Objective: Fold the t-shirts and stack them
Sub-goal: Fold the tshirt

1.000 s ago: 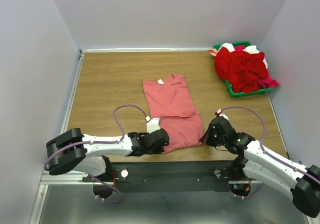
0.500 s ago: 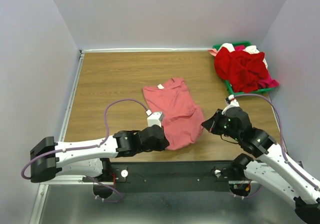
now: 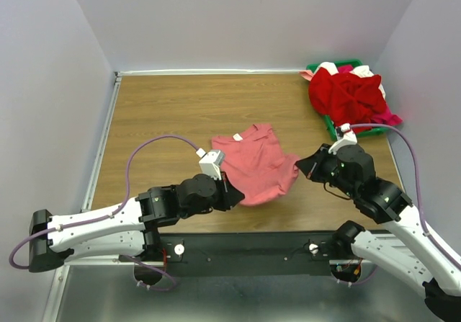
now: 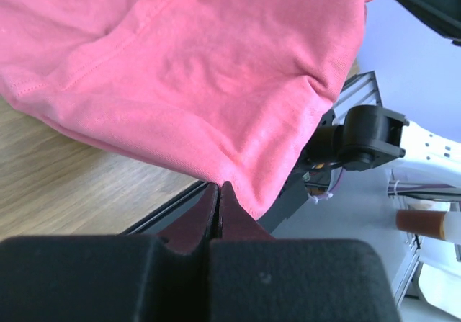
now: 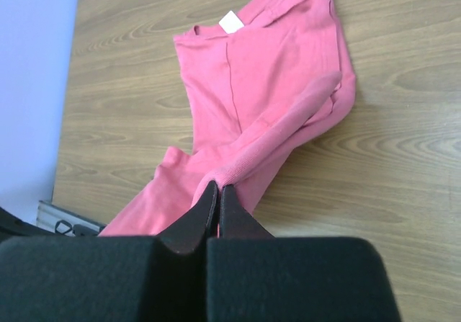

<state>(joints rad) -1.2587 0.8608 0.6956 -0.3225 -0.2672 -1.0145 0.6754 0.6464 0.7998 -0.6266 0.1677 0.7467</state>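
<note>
Surface: brown wooden tabletop [image 3: 158, 113].
Shirt: pink cotton t-shirt [image 3: 259, 163], looks limp; grip hem corners.
Pincers: left pincer [image 4: 218, 192], right pincer [image 5: 217, 192] clamped on it.

The left white-and-black robot arm [image 3: 108, 221] is raised. Its elbow is folded out toward 8 o'clock and its forearm runs back toward 2 o'clock. The left black two-finger claw [image 3: 232, 194] points toward 3 o'clock, fingers pressed flat together on an edge of the pink cotton t-shirt [image 3: 256, 160]. The right white-and-black robot arm [image 3: 396, 221] bends its elbow out at 5 o'clock, forearm rising toward 10 o'clock. The right black two-finger claw [image 3: 302, 165] is likewise pinched closed on the shirt's edge.
</note>
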